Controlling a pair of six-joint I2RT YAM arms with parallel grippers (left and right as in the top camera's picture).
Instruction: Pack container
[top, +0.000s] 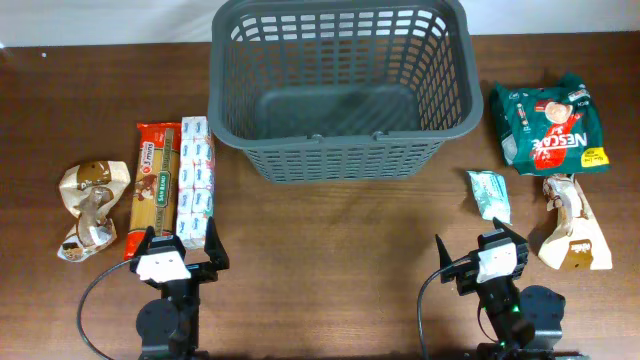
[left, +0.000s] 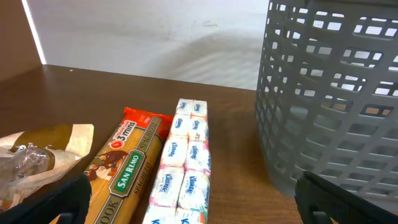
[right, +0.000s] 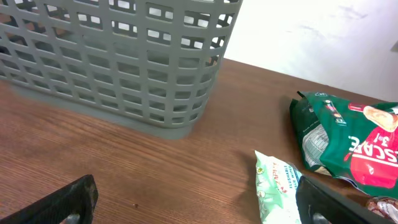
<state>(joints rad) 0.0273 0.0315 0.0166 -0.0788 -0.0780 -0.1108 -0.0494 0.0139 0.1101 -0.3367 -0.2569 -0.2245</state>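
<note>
The dark grey slotted basket (top: 340, 85) stands at the back middle of the table with nothing in it; it also shows in the left wrist view (left: 336, 106) and the right wrist view (right: 118, 62). My left gripper (top: 178, 262) is open and empty at the front left, just in front of a San Remo spaghetti pack (top: 152, 185) and a Kleenex tissue pack (top: 196, 180). My right gripper (top: 480, 262) is open and empty at the front right, beside a pale green wipes packet (top: 489, 194).
A brown-and-white bag (top: 88, 208) lies far left. A green Nescafe bag (top: 550, 125) lies at the back right, with another brown-and-white bag (top: 573, 225) in front of it. The wipes packet (right: 277, 186) and Nescafe bag (right: 348, 146) show in the right wrist view.
</note>
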